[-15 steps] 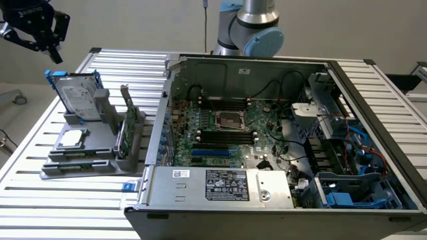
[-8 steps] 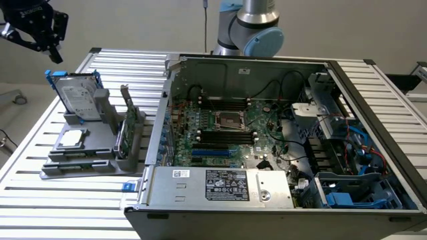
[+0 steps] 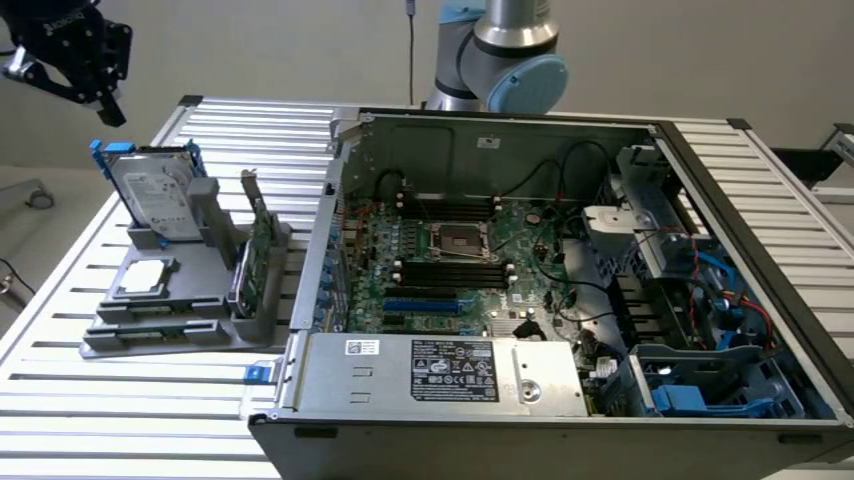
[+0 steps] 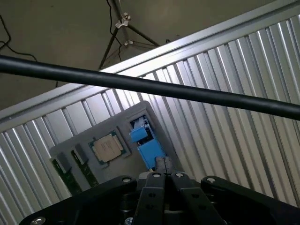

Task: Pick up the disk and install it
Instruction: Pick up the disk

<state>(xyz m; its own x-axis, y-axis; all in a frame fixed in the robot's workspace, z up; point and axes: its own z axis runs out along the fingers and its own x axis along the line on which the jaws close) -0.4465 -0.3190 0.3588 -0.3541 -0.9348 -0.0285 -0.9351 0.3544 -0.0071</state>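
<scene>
**Tool.** The gripper [image 3: 96,90] hangs at the exterior view's upper left, above and apart from the grey parts fixture [image 3: 160,335]. In the wrist view its fingers [image 4: 163,165] are pressed together with nothing between them. It is nearest to the disk and touches nothing.

**Task item.** The disk [image 3: 151,195] stands on edge at the far end of the fixture, label side facing the camera, with its blue carrier frame [image 4: 145,143] along the edges. It has not been lifted. Standing it upright in a slot leaves the top edge free, which I judge is meant to allow a grasp from above (a flat-lying drive would offer no such edge).

**Destination.** The computer case [image 3: 534,290] lies on its side with the panel off, so the motherboard and the blue-fitted drive cage [image 3: 694,385] open upward. I judge this is for access from above. The case and fixture sit just beside each other on the slatted aluminium table [image 3: 80,400].

**Count.**
- Disk: one
- Processor chip [image 3: 144,277]: one, lying flat in its recess
- Green memory stick [image 3: 256,262]: one counted with confidence; I cannot tell whether there is a second
- Fixture: one
- Case: one
- Arm: one, with its base [image 3: 501,60] behind the case
</scene>
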